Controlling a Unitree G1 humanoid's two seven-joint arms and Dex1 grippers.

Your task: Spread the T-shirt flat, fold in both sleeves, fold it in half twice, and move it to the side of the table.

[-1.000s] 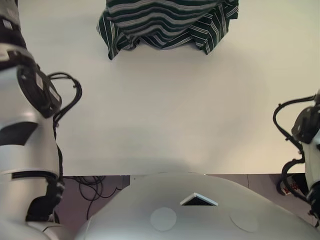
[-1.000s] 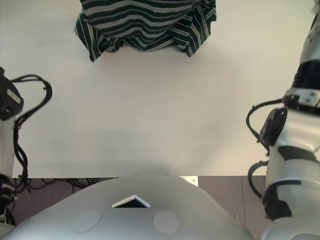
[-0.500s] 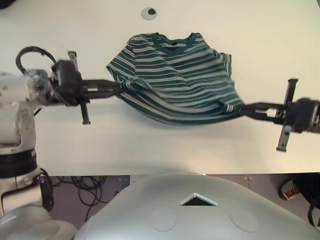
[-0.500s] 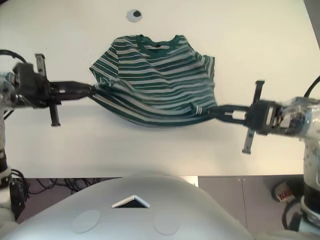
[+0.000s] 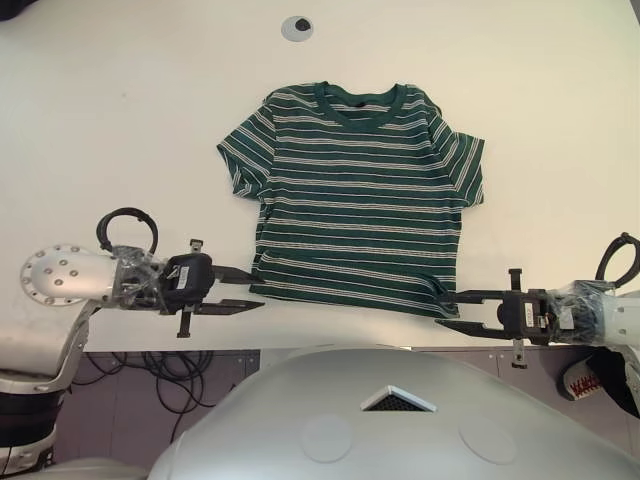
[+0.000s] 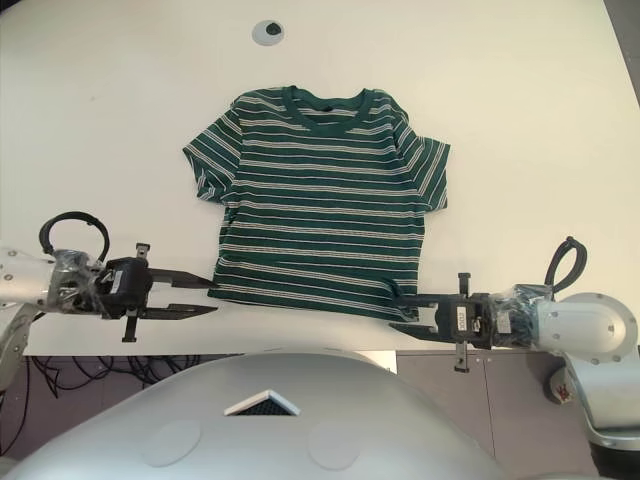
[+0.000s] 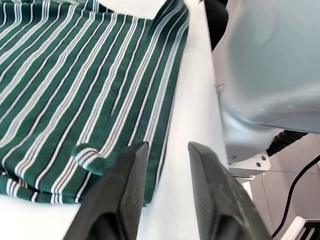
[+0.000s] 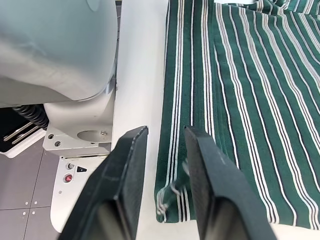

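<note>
A green T-shirt [image 5: 360, 200] with white stripes lies spread flat on the white table [image 5: 120, 130], collar at the far side, both sleeves out. My left gripper [image 5: 245, 290] stands open just off the hem's left corner, near the table's front edge. In the left wrist view the T-shirt [image 7: 75, 75] lies beside the left gripper [image 7: 167, 147], with nothing held. My right gripper [image 5: 445, 310] is open at the hem's right corner. In the right wrist view the right gripper [image 8: 165, 131] has the hem of the T-shirt [image 8: 250, 75] just past its fingers.
A small round grey disc [image 5: 297, 27] sits on the table beyond the collar. Both grippers hover close to the table's front edge [image 5: 330, 347]. Cables [image 5: 180, 370] hang below it on the left. Bare tabletop lies on both sides of the shirt.
The shirt was bunched at the far side, then hung stretched between both shut grippers. Now it lies flat nearer the front edge, and both grippers have let go and opened.
</note>
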